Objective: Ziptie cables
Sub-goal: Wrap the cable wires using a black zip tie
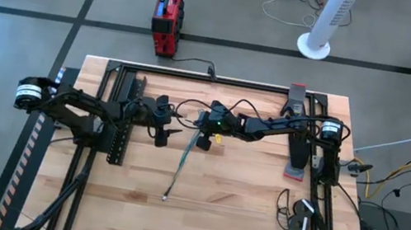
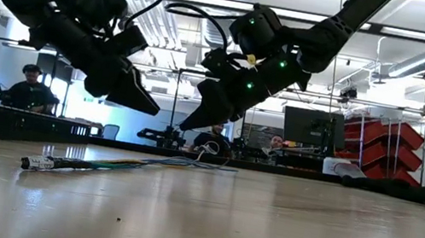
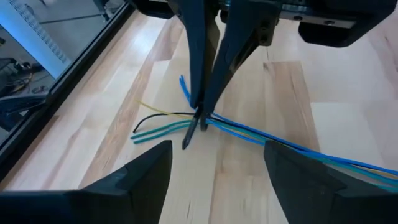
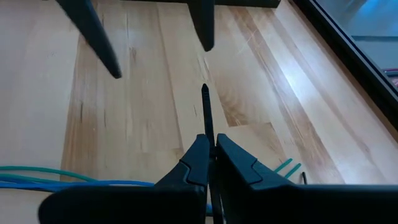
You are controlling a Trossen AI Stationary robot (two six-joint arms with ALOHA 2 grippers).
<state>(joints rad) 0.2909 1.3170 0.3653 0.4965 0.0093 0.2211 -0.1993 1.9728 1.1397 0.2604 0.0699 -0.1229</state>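
Nearest you in the right wrist view, the right gripper (image 4: 209,149) has its fingers closed on the black zip tie (image 4: 206,115), which stands out past the fingertips as a thin strip ending in a point. The left gripper (image 3: 214,155) faces it from the other side with its fingers spread apart and holding nothing; in the high view it (image 1: 164,131) hangs just left of the right gripper (image 1: 204,136) above the middle of the wooden surface (image 1: 241,204). The cables (image 1: 181,166) lie loose on the surface — a thin bundle running from beneath the two grippers toward the near edge, its far ends fanned out in green, blue and yellow strands, as the left wrist view shows (image 3: 186,124). In the low view both grippers are clear of the surface and the cables (image 2: 118,165) rest flat under them, untouched. Judge the task as early: the tie is picked up and presented above the bundle, but it is not yet passed around the cables, not yet threaded through its head and not yet pulled tight. Expect the remaining work to be looping the tie under the bundle — most likely near the fanned ends — feeding the tip through, and cinching. The tie tip does not touch the strands.
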